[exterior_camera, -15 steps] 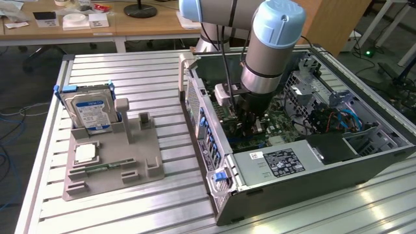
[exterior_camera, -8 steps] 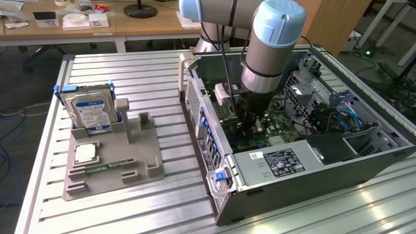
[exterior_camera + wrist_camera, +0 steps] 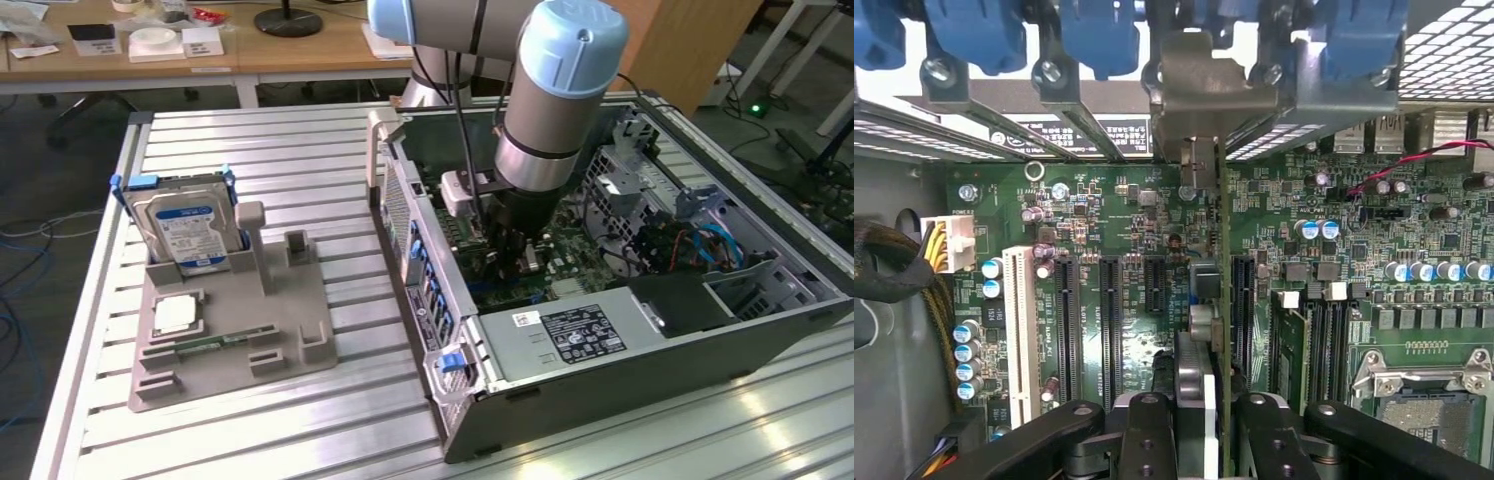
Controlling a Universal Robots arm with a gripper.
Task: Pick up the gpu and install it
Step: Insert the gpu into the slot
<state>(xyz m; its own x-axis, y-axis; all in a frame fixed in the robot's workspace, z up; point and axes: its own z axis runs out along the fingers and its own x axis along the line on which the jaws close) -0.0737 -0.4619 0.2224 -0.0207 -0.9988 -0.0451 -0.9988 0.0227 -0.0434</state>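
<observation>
The gripper (image 3: 1199, 425) is reaching deep into the open computer case (image 3: 641, 340); its fingers are clamping the gpu (image 3: 1222, 300) edge-on, standing it over the motherboard (image 3: 1114, 240).

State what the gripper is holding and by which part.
The gripper is shut on the gpu, pinching the card's upper edge, with the card standing edge-on over the motherboard slots inside the computer case.

Inside the case (image 3: 614, 330), the pincer (image 3: 1199, 420) is hemmed by the drive cage (image 3: 641, 180) and power supply (image 3: 567, 335). The gpu (image 3: 1222, 300) is flanked by slots (image 3: 1109, 320); blue latches (image 3: 1094, 40) crowd the bracket end.
</observation>
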